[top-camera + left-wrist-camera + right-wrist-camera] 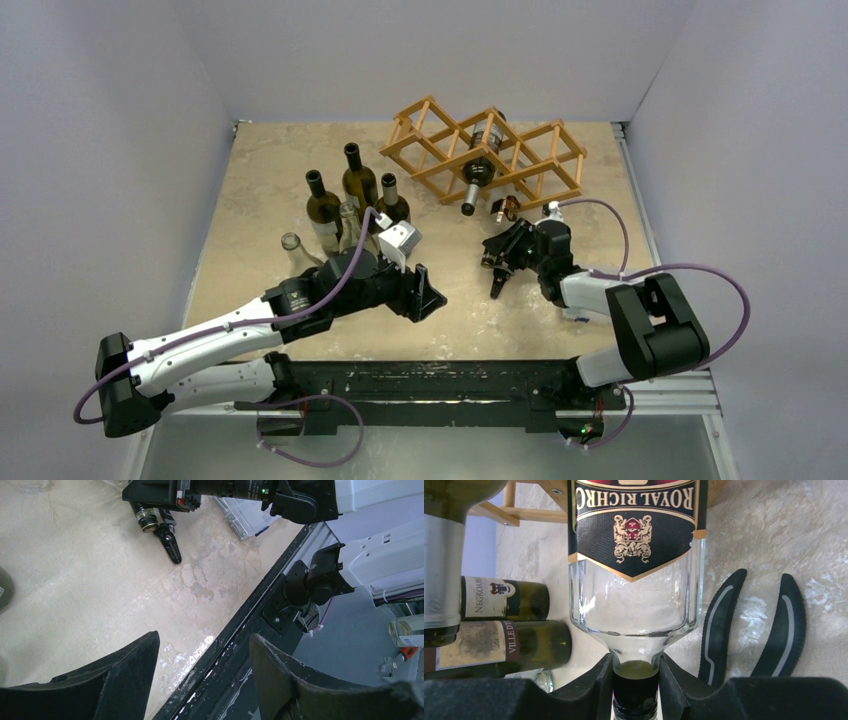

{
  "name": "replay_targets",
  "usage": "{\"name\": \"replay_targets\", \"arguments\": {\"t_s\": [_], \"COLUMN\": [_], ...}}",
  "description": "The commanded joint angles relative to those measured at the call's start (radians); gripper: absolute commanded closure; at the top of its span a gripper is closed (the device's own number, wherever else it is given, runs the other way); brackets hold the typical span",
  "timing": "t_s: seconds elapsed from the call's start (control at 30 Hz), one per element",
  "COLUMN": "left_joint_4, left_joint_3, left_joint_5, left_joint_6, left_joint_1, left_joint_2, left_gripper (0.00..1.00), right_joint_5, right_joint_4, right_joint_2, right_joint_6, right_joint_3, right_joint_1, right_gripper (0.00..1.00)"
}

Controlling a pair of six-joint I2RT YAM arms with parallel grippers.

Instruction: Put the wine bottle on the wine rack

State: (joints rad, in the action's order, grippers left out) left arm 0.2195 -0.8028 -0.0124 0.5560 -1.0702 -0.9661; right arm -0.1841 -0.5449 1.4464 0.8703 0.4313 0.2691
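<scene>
Clear glass forms the wine bottle (636, 605), labelled black and gold.

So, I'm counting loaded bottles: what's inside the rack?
One dark bottle lies in a middle cell of the rack, neck poking out. The bars hide whether the clear bottle is in one.

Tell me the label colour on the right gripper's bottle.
Bottle label: black, gold trim and crest; right wrist view shows best.

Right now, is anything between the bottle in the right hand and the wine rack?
Nothing visible does. The right hand holds the clear bottle by its neck, base close to the wine rack. A dark bottle in the rack lies beside it, not across its path.
</scene>
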Motion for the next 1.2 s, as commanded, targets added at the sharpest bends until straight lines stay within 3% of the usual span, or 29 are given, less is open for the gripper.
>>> {"name": "replay_targets", "arguments": {"t_s": [0.0, 0.23, 0.67, 1.17], "left_joint_4": [-0.011, -0.011, -0.017, -0.015], "left_joint_3": [-0.018, -0.024, -0.036, -0.033], "left_joint_5": [-0.006, 0.003, 0.008, 0.008], "left_joint_6": [-0.017, -0.017, -0.015, -0.010], "left_joint_1": [-0.007, -0.007, -0.007, -0.007], "left_joint_2": [0.020, 0.009, -0.006, -0.006], "left_gripper": [0.34, 0.34, 0.34, 0.34], "right_joint_5": [0.030, 0.045, 0.152, 0.243], "right_joint_4": [-0.114, -0.217, -0.118, -0.268], "right_joint_2": [0.003, -0.013, -0.101, 0.008], "right_joint_6": [-0.042, -0.019, -0.041, 0.019], "right_joint_3": [-0.004, -0.038, 0.025, 0.055], "right_joint_1": [0.004, 0.003, 0.003, 0.002], "right_gripper": [0.83, 1.00, 1.00, 1.00]}}
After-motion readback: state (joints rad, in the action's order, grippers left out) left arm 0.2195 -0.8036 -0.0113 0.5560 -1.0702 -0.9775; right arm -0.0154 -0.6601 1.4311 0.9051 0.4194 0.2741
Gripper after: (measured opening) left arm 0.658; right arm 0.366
